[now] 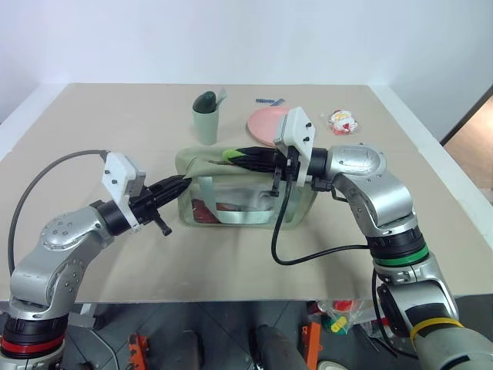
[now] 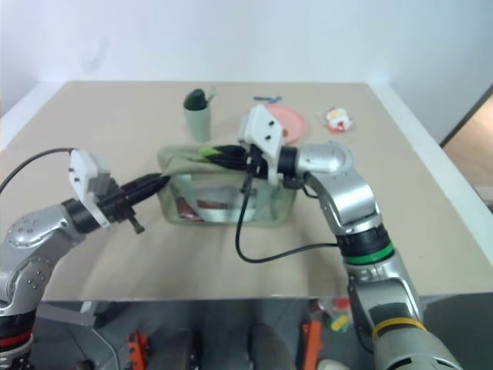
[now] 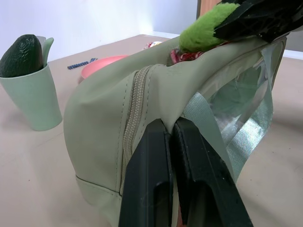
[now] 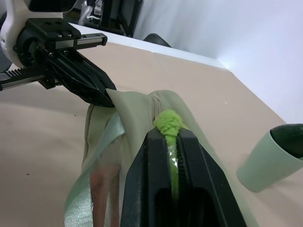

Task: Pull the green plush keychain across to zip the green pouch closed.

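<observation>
The green pouch (image 1: 231, 202) lies in the middle of the table, its zip (image 3: 134, 106) running along the top. My left gripper (image 1: 183, 183) is shut on the fabric at the pouch's left end; its black fingers (image 3: 149, 179) pinch the cloth beside the zip. The green plush keychain (image 4: 167, 122) sits on top of the pouch, to the left of the middle. My right gripper (image 1: 240, 157) reaches in level from the right and is shut on the keychain, whose lime fuzz (image 1: 229, 155) sticks out past the fingertips.
Behind the pouch stand a pale green cup (image 1: 206, 117) holding a dark object and a pink plate (image 1: 264, 123). A small red-and-white toy (image 1: 343, 121) lies at the back right. A black cable (image 1: 308, 253) loops over the table in front of the pouch's right end.
</observation>
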Robot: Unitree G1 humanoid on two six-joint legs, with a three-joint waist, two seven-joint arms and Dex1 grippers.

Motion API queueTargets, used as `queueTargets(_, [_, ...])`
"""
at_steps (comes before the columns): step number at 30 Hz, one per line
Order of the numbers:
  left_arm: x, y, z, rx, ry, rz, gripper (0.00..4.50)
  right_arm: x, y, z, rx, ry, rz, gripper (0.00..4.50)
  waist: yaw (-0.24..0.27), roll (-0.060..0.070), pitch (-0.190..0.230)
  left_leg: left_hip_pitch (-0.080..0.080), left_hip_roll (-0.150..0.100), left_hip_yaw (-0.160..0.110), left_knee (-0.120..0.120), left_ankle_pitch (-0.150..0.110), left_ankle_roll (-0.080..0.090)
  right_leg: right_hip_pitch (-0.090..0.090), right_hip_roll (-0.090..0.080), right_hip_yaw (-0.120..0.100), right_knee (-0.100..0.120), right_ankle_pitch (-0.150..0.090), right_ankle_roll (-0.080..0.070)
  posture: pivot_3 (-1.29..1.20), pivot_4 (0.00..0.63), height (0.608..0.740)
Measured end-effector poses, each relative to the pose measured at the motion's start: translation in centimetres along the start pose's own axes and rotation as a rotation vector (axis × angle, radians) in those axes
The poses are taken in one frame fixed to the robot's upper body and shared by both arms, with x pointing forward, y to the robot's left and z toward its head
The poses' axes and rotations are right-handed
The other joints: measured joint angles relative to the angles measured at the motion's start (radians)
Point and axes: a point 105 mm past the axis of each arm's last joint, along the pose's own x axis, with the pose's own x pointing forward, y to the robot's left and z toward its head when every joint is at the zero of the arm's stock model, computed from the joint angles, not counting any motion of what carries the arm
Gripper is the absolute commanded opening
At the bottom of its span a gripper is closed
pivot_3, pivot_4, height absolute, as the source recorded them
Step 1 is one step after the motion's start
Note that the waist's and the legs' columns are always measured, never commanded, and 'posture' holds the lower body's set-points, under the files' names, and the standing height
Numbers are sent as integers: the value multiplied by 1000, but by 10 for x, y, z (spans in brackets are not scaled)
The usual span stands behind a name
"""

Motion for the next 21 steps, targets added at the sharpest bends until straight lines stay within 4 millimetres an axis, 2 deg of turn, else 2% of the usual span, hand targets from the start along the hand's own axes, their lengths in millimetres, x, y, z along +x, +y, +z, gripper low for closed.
queueTargets(9, [7, 3, 0, -3, -11, 20, 0, -5, -2, 10, -50, -51, -21, 26, 3, 0, 0, 0, 0, 0, 0, 0, 0, 0, 0, 0, 0, 0, 0, 0, 150, 740])
queueTargets(12, [14, 6, 0, -1, -10, 54, 0, -39, -24, 20, -180, -29, -113, 26, 10, 0, 0, -1, -3, 0, 1, 0, 0, 1, -2, -1, -1, 0, 1, 0, 150, 740])
queueTargets(15, [18, 9, 1, 10, -9, 84, 0, -77, -47, 21, -260, 55, -212, 26, 12, 0, 0, -1, -5, 1, 0, 0, 0, 1, -4, 1, -1, -1, 3, 0, 150, 740])
queueTargets(16, [21, 9, 2, 9, -12, 93, 0, -93, -52, 18, -289, 93, -242, 26, 14, 0, 0, -1, -5, 0, 0, 0, 0, 1, -5, 0, -1, -1, 3, 0, 150, 740])
queueTargets(19, [24, 10, 1, 0, -11, 124, 0, -143, -65, -6, -301, 275, -354, 26, 15, 0, 0, -1, -6, 1, 0, 0, 1, 1, -7, 1, -1, -2, 5, 0, 150, 740])
queueTargets(21, [24, 11, 1, 3, -10, 139, 0, -160, -67, -15, -294, 335, -394, 26, 13, 0, 0, 0, -7, 2, -1, 0, 1, 1, -7, 2, -1, -3, 5, 0, 150, 740])
